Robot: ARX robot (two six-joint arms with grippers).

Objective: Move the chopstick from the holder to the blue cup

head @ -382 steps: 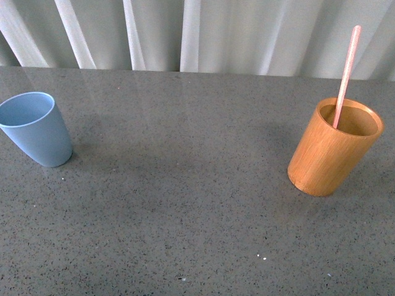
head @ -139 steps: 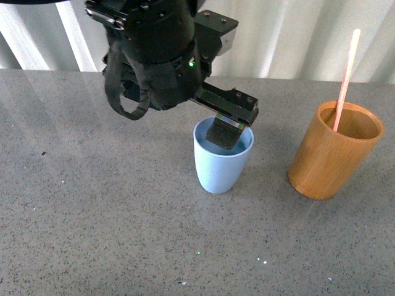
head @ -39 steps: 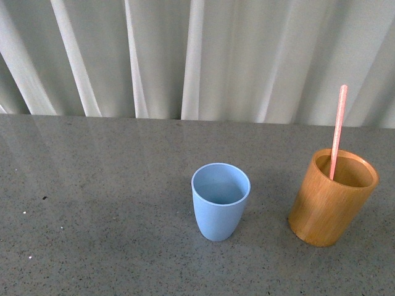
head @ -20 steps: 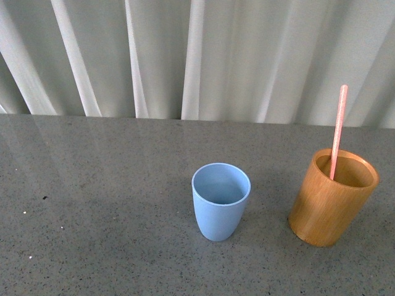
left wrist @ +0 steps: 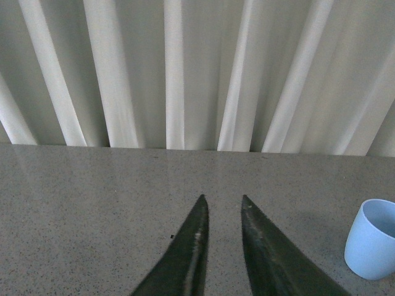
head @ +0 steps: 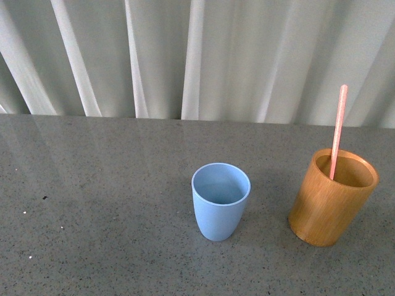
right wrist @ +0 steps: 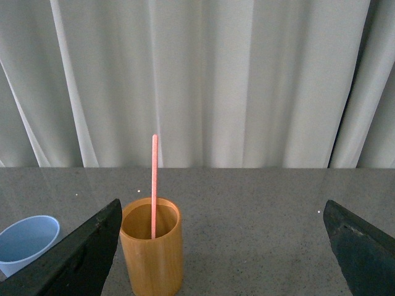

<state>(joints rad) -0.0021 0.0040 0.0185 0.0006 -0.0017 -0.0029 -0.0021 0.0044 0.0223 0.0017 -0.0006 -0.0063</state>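
Hanging behind the speckled grey table (head: 111,240) are white curtains (head: 185,55); left fingers (left wrist: 190,253) stand narrow, right fingers (right wrist: 83,253) wide.

So the chopstick (head: 336,132) is a thin, straight pink-salmon stick. It's standing almost upright in the holder (head: 327,209) with just a slight lean, lower end hidden inside and a good length poking out above the rim. The holder's an orange-brown bamboo cylinder, straight walls, grain showing, sitting upright on its base. The blue cup (head: 219,213) is a light blue matte tumbler with no handle, narrowing to a rounded base. It's upright, mouth up, near the holder on its left, not touching.
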